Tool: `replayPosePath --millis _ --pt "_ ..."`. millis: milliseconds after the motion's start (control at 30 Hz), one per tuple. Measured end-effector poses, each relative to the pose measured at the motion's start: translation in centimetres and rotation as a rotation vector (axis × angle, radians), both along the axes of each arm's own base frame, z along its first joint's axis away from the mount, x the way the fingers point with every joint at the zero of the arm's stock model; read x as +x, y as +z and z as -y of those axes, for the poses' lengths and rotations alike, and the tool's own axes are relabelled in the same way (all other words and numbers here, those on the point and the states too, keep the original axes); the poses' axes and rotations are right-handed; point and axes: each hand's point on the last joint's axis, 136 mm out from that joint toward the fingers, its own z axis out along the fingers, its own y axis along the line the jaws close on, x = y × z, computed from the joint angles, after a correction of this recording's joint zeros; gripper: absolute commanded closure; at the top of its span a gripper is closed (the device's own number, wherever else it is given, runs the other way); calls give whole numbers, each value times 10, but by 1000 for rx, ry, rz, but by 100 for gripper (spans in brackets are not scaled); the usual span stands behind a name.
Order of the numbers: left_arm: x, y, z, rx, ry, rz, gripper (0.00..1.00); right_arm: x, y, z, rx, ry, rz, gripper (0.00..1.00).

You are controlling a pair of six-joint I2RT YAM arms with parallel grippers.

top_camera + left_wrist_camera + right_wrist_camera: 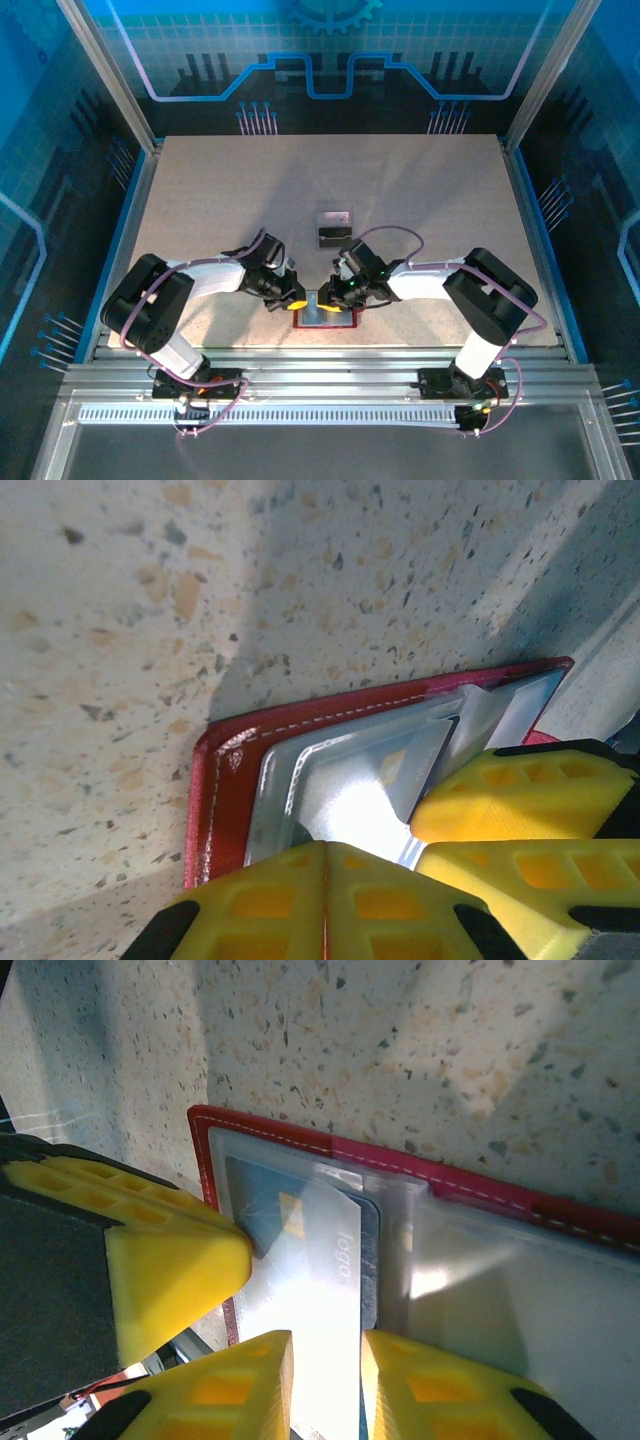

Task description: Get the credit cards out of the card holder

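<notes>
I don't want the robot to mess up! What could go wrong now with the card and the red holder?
1. The left gripper is shut and only seems to press down on the holder. If it slips, the holder may slide along with the card.
2. Both grippers crowd the same end of the holder, so the right gripper could bump the left one.

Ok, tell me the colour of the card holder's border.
Card holder border: red, white stitching; best in left wrist view.
</notes>
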Motion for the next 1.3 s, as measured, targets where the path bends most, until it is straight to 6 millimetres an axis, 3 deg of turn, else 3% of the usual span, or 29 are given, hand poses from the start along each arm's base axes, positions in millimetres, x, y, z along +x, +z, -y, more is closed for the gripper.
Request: replayPosePath --millis 567,867,1133,1300 --pt "-2 2 -4 22 6 -3 92 -1 -1 14 -90 -3 21 74" --pt "0 21 -5 7 11 47 94 2 8 9 -51 -2 40 74" --pt "-20 0 -12 38 2 -16 96 6 18 -2 14 -4 50 73" --pt "-22 -4 -13 45 1 -28 97 5 14 -3 17 -5 38 73"
